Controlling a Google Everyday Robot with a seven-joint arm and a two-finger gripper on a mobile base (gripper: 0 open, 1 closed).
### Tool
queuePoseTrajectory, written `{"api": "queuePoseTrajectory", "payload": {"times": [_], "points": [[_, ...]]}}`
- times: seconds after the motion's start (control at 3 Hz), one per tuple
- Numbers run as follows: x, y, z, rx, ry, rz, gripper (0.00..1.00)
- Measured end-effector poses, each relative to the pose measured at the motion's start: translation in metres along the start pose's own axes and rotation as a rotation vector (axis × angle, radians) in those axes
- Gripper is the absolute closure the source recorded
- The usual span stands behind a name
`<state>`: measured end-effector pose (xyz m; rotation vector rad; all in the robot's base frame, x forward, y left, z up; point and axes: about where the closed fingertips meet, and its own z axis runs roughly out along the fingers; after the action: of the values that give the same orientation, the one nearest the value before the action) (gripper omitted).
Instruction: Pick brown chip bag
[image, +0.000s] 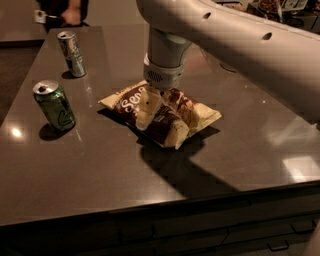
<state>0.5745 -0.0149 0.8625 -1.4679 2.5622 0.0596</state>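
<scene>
The brown chip bag (161, 119) lies flat in the middle of the dark table (100, 175), with a dark brown centre, pale yellow edges and white script. My gripper (164, 107) comes straight down onto the bag's middle from the big white arm above. Its fingers are open and straddle the bag's centre. The pale left finger (145, 107) rests on the lettering, and the other is at the bag's crumpled right half. The bag still rests on the table.
A green can (54, 105) stands left of the bag and a silver can (72, 53) stands farther back left. A person (65, 12) is beyond the far left edge. Clutter sits at the far right back. The table's front edge runs below the bag.
</scene>
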Motion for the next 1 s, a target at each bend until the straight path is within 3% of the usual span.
{"api": "queuePoseTrajectory", "payload": {"times": [0.67,1.0], "points": [[0.002,0.004,0.0,-0.045,0.02,-0.02,0.43],[0.001,0.003,-0.014,-0.06,-0.002,-0.043,0.66]]}}
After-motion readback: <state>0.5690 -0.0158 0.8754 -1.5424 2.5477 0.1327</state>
